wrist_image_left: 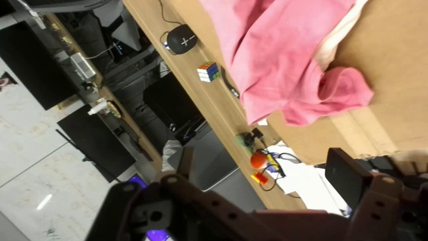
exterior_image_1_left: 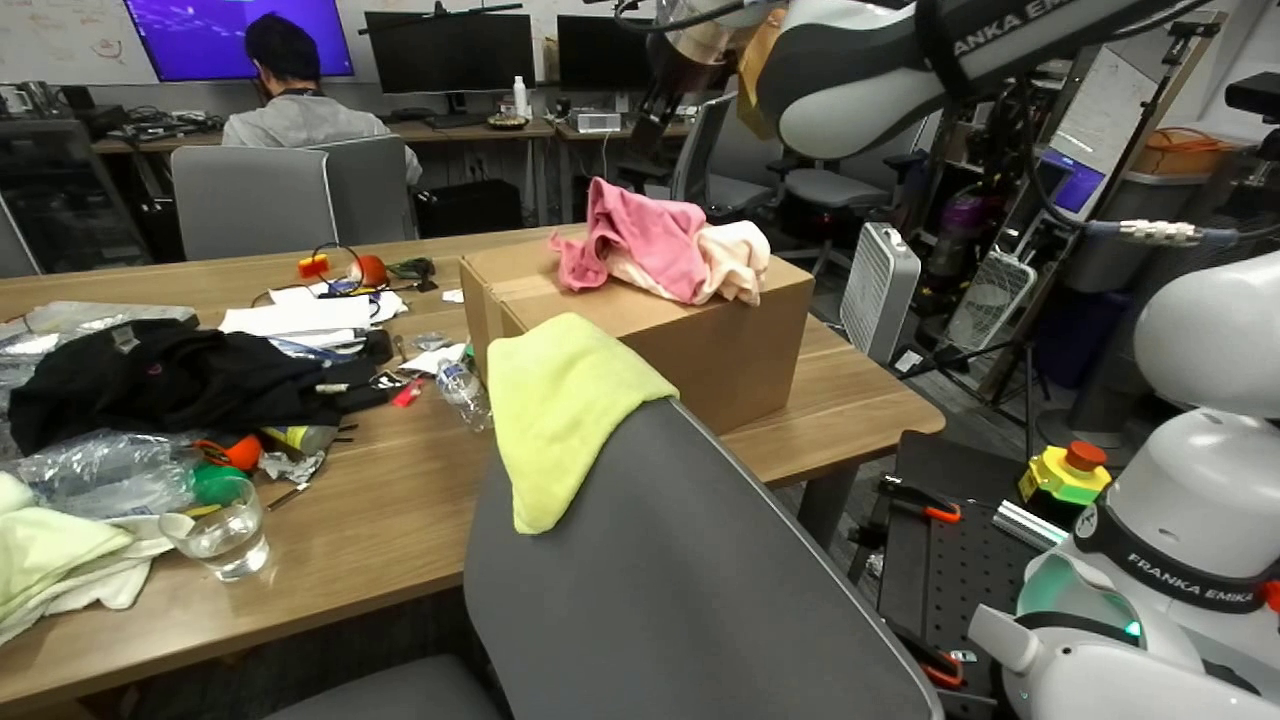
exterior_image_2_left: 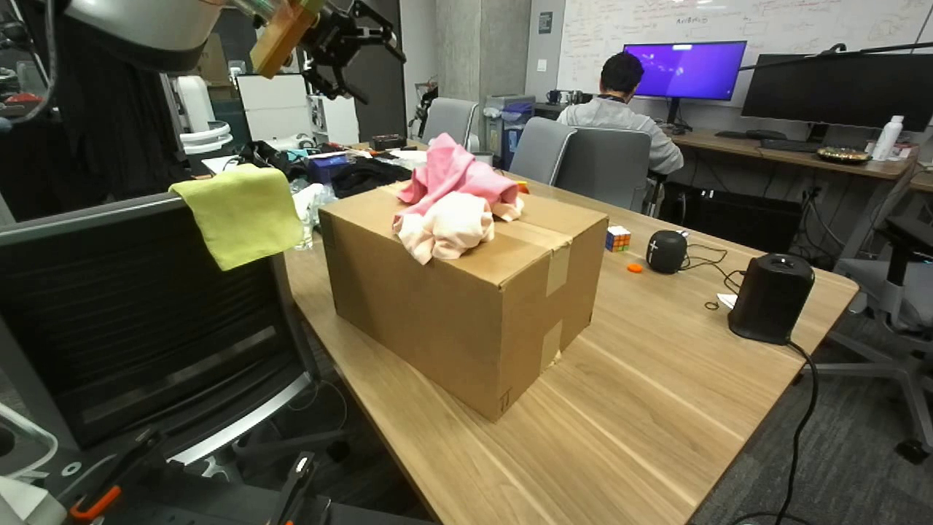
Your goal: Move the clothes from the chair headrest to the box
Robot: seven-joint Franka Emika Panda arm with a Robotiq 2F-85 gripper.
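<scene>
Hand [wrist_image_left: 262, 164] hangs higher than box [exterior_image_2_left: 415, 313], spread wide. Yellow cloth [exterior_image_1_left: 575, 410] draped over top corner of chair [exterior_image_1_left: 690, 580]. Pink cloth [exterior_image_2_left: 461, 179] bunched on box with cream cloth [exterior_image_2_left: 450, 224], perhaps separate piece. Box on counter [exterior_image_2_left: 605, 423].

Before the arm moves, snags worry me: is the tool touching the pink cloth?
Apart. An exterior view shows a plain gap between the open tool and the pink cloth.

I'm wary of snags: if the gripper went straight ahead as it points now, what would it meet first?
Probably the pink cloth on the box, as the gripper seems to slant down toward it in both exterior views. Depth is unclear; it might pass to the tabletop beyond.
</scene>
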